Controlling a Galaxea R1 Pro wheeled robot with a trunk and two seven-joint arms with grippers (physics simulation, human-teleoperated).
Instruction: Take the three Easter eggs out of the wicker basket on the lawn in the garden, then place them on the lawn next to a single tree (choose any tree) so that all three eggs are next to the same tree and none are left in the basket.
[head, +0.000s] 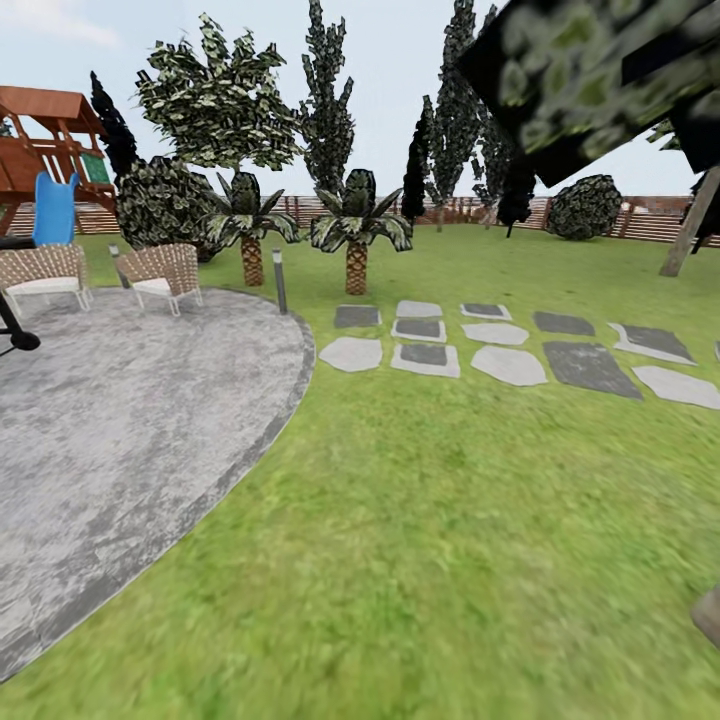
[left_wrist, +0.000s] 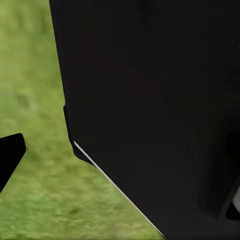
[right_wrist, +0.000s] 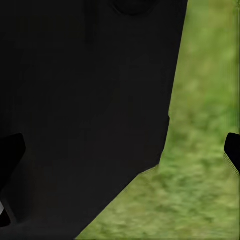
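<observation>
I'm rolling across the lawn (head: 430, 520), passing the grey patio (head: 120, 420) and stepping stones (head: 510, 350), hunting the basket; I'm not spotting basket or eggs yet. I can't tell either gripper's jaw state. Next, I'm needing to turn and search.

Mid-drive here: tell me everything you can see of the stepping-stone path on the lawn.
The stepping-stone path is a loose double row of flat slabs set flush in the lawn, running from near the grey paved patio toward the picture's right edge. Slabs vary: pale grey rounded ones, darker squarish ones, some dark with a light border. Grass shows between them. Nothing stands on them. Two short palms rise behind the near end.
</observation>
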